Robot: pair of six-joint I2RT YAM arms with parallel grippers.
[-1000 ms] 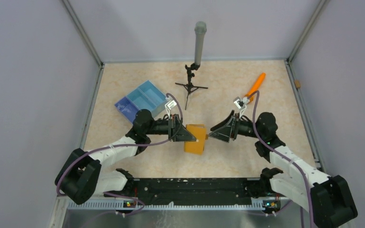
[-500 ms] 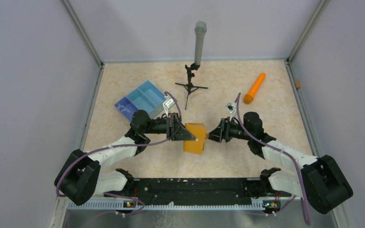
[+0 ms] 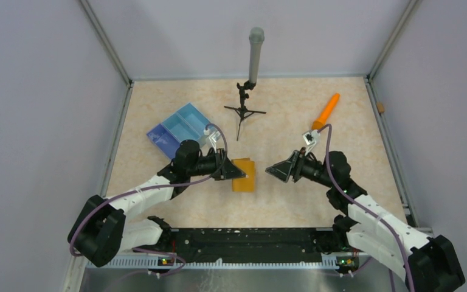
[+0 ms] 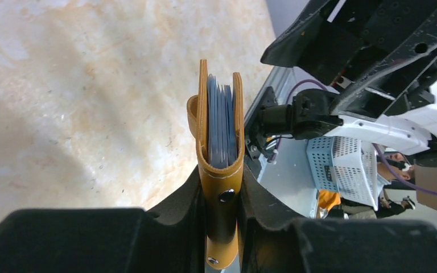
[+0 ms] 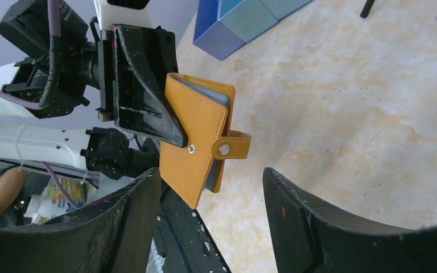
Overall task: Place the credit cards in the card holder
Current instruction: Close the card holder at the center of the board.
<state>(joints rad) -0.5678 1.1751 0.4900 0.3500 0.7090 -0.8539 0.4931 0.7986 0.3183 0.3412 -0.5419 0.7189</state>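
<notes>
My left gripper (image 3: 230, 170) (image 4: 221, 183) is shut on the spine end of the card holder (image 3: 244, 175) (image 4: 221, 170), a mustard-orange folded wallet held just above the table's middle. Thin blue-grey leaves (image 4: 221, 128) show between its covers; I cannot tell cards from pockets. No loose credit cards are in view. The snap tab (image 5: 233, 147) curls round the free edge, its snap apart from the stud (image 5: 191, 149) on the cover. My right gripper (image 3: 272, 171) (image 5: 210, 182) stands open just right of the card holder (image 5: 196, 142), touching nothing.
A blue divided tray (image 3: 179, 129) sits behind the left arm. A small tripod with a grey tube (image 3: 247, 103) stands at the back centre. An orange cone-shaped stick (image 3: 326, 111) lies at the back right. Walls close in the table on three sides.
The right gripper came down a little, and its jaws stand wider. The left gripper shifted the wallet slightly left and turned it.
</notes>
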